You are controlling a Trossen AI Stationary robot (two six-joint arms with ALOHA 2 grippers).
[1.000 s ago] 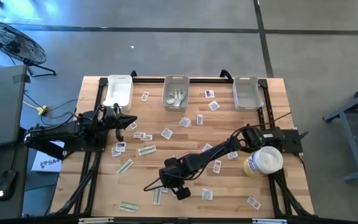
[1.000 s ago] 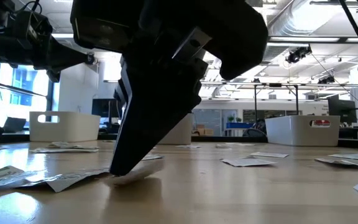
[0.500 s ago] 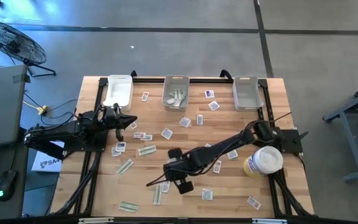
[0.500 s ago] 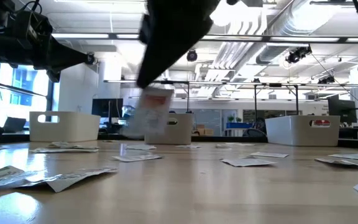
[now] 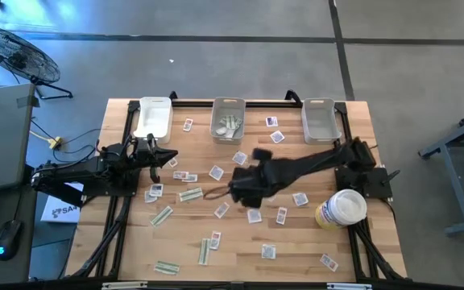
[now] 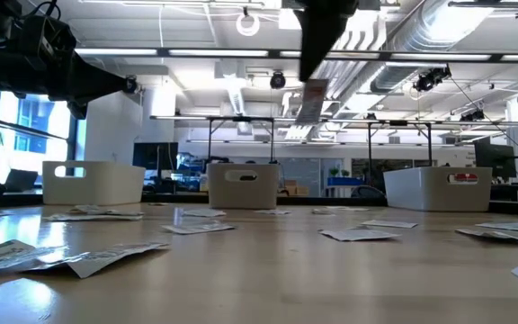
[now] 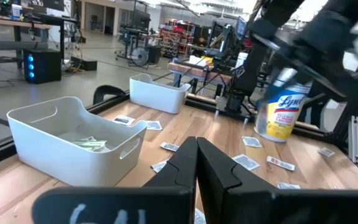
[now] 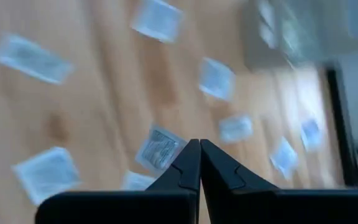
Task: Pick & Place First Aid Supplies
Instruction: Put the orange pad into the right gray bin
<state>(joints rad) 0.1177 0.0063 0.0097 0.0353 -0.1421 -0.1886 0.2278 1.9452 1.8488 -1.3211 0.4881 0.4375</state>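
Small white packets and pale green strips, such as a packet (image 5: 216, 172) and a strip (image 5: 190, 194), lie flat all over the wooden table (image 5: 296, 250). My right gripper (image 6: 311, 74) hangs high over the table's middle (image 5: 235, 192), shut on one white packet with a red mark (image 6: 313, 101). In the right wrist view its fingers (image 8: 199, 144) are closed tip to tip. My left gripper (image 5: 172, 158) waits level at the table's left side, shut on nothing (image 7: 197, 143). My right gripper pinches the white packet by its top edge (image 6: 314, 85) between its two fingers. The fingers come from above, slanting down. The packet hangs below the fingertips, well clear of the table.
Three bins stand along the far edge: left (image 5: 153, 118), middle (image 5: 228, 121) with green strips in it, right (image 5: 319, 119). A white-and-yellow tub (image 5: 341, 208) stands by the right arm's base. Loose packets lie under the raised gripper.
My right gripper has risen from the table's near part and gone toward the far edge, turning as it went. The white packet has come up with it, from lying on the table to hanging clear.
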